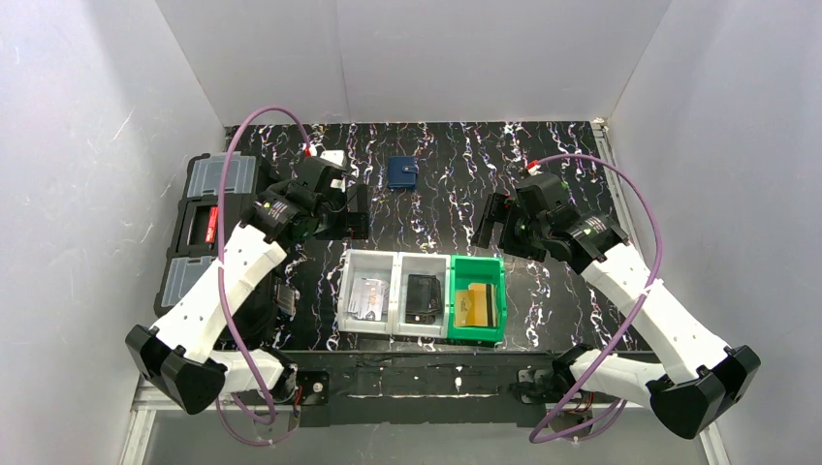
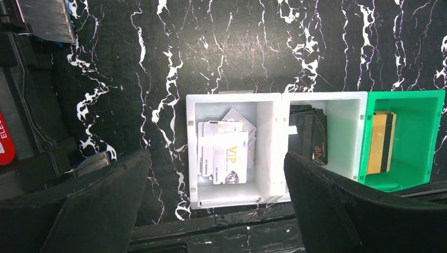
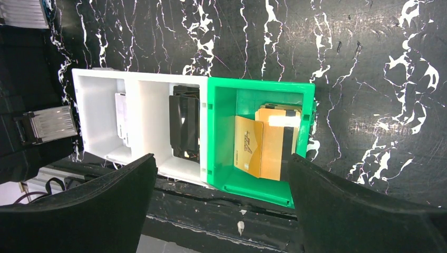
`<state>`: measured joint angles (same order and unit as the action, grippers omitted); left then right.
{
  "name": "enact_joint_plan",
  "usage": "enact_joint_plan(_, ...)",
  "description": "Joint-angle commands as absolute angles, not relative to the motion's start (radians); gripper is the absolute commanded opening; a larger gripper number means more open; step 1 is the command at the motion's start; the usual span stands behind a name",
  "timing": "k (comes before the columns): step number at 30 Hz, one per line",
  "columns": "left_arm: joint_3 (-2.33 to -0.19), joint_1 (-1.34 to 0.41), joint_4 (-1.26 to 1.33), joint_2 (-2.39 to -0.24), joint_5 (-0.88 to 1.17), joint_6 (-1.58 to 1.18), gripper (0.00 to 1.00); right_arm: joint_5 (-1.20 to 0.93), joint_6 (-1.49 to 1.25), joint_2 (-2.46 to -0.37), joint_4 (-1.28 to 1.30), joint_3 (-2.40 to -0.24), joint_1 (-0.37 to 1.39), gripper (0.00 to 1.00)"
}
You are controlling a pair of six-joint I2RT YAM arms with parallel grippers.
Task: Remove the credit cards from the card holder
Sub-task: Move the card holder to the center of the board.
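The card holder is seen only in the top view, small, lying shut near the far edge of the table, about mid-width; its inside is hidden. It reads as nearly square, so the long axis cannot be told; the snap tab seems to face the right edge. Bare table is left on all sides of it, between both arms. The left gripper and right gripper are held above the table, jaws spread wide, nothing grasped. Along the near edge, two white bins and a green bin are set side by side, touching. Gold-tan cards stand in the green one, white cards in the leftmost; the middle bin's black contents are hard to make out. A toolbox is cut off by the left arm.
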<state>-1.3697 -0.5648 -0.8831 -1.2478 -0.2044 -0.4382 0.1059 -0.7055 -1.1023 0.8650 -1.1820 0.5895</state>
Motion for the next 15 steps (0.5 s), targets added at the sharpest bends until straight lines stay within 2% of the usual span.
enact_joint_plan(1,-1.381,-0.561,-0.928,-1.254,-0.246,-0.448,1.0,0.12,-0.698,-1.102,0.845,-1.224,0.592,1.0)
enact_joint_plan(7,-1.372,-0.561,-0.971,-1.27,-0.254,-0.462,0.99,0.114,-0.696,-1.105,0.846,-1.217,0.591,1.0)
enact_joint_plan(15,-1.174,-0.554,-0.851,-1.241,-0.208,-0.502,1.0,0.104,-0.689,-1.089,0.847,-1.21,0.591,1.0)
